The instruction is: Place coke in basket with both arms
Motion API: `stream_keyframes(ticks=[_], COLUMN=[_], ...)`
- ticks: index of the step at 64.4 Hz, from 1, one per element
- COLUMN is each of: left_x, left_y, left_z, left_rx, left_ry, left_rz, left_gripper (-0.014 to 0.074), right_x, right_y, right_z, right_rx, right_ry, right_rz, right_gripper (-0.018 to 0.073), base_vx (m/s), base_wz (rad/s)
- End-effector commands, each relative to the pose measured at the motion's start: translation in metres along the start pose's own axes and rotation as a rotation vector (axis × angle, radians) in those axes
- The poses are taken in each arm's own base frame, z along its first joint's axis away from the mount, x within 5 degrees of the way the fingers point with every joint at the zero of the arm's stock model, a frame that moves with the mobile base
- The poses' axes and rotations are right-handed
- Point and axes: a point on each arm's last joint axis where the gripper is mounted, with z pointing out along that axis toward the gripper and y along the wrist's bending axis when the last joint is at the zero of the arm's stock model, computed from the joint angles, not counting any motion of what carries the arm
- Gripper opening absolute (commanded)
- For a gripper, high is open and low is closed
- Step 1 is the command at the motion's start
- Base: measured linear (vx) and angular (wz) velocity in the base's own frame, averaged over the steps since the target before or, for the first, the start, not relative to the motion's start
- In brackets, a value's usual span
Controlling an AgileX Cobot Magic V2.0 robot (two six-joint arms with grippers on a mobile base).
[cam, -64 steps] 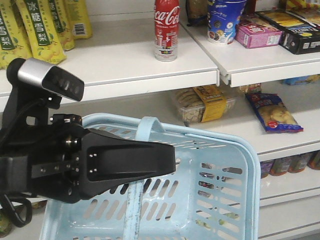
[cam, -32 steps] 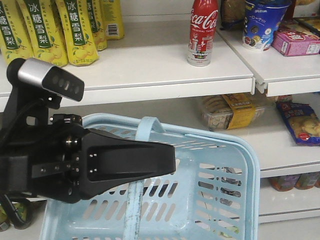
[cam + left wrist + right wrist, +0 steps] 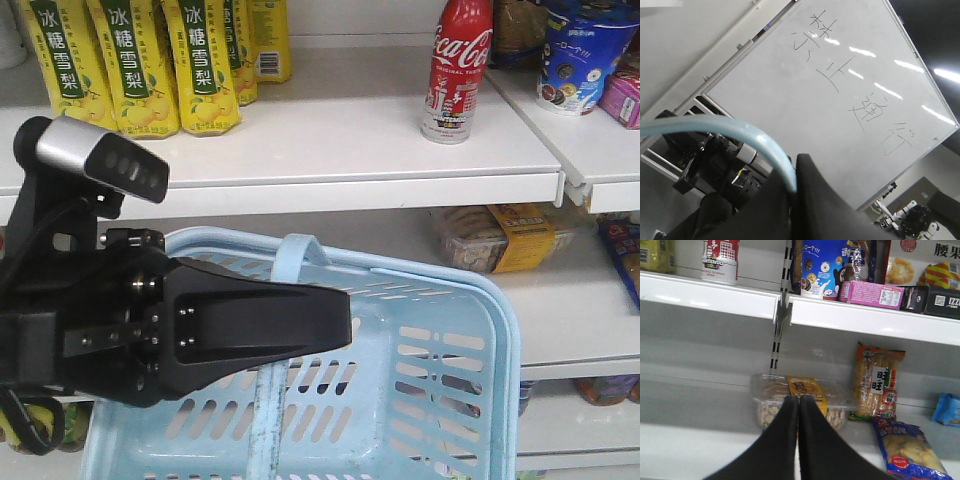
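the left pincer [image 3: 338, 320] pinches the band handle [image 3: 268, 405] of the light blue basket [image 3: 480, 330]. its black body hides much of the basket's inside, and the basket's near edge is cut off. the right pincer [image 3: 798, 405] is pressed together on nothing. the coke [image 3: 457, 72] stands upright on the upper shelf [image 3: 330, 140], at 1 o'clock from the left pincer and well apart, its cap cut off.

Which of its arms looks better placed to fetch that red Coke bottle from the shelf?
The right, probably. The left gripper is clamped on the basket handle, carrying the basket. The right gripper is shut, empty and faces the shelves, with the coke up to its left.
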Motion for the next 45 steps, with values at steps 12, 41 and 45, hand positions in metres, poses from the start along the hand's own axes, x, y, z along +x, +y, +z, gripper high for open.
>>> stream_keyframes(ticks=[12,41,45], left_x=[-0.0061,-0.0061,-0.0061], left_y=[-0.0275,-0.0275,-0.0275], left_z=[-0.0004,-0.0004,-0.0004], left_rx=[0.169,0.169,0.169], left_ry=[-0.016,-0.016,-0.016], left_rz=[0.025,0.025,0.025], left_gripper=[-0.0006,-0.0006,-0.0006], right_x=[-0.0040,-0.0040,-0.0040], right_y=[-0.0013,-0.0013,-0.0013], right_z=[-0.0014,-0.0014,-0.0014], right_rx=[0.021,0.021,0.021], right_ry=[-0.080,-0.080,-0.080], right_rz=[-0.007,-0.007,-0.007], right_gripper=[-0.0002,-0.0002,-0.0002], base_vx=[0.03,0.01,0.00], base_wz=[0.12,0.04,0.00])
